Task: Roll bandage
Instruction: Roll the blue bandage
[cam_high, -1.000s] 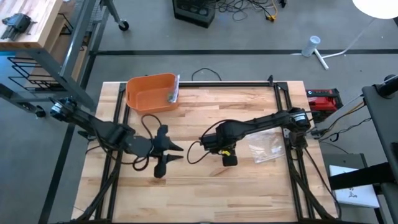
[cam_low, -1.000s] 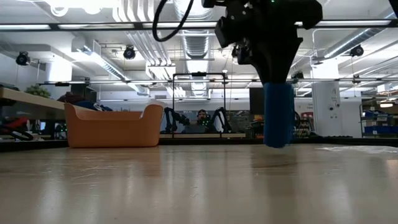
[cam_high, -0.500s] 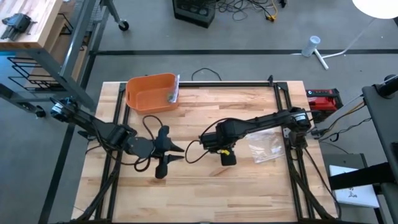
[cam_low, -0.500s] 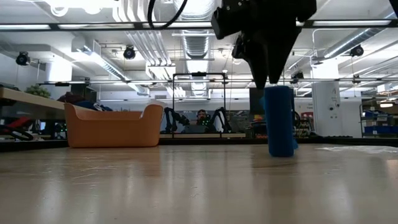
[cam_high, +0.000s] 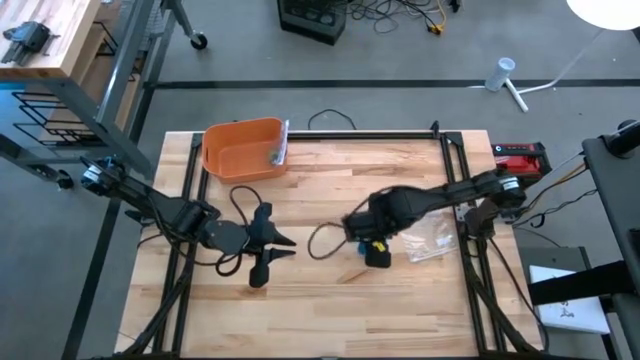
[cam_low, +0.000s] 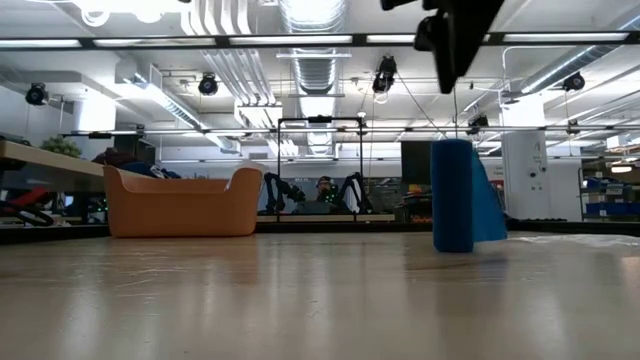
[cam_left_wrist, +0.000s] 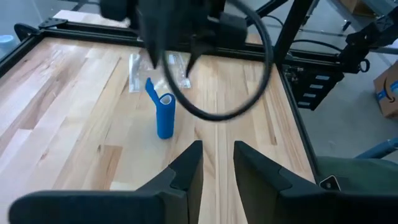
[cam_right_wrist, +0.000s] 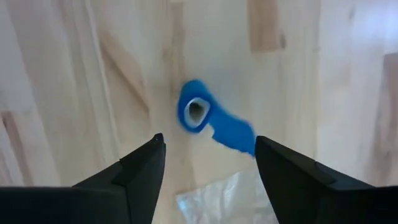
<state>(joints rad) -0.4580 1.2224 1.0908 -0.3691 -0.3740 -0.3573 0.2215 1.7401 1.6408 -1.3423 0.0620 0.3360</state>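
The tabletop (cam_high: 320, 300) is seen with an orange bin (cam_high: 243, 150) far beyond the left pincer (cam_high: 283, 247), whose fingers are nearly closed on nothing. The right pincer (cam_right_wrist: 208, 165) is held wide open and empty, directly above the upright blue bandage (cam_right_wrist: 196, 114), with a clear bag (cam_high: 430, 235) beside it.

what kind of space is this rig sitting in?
Looks like a robotics lab or workshop: a wooden table on a dark metal frame, exposed ceiling ducts with strip lights, and what looks like another arm station in the background.
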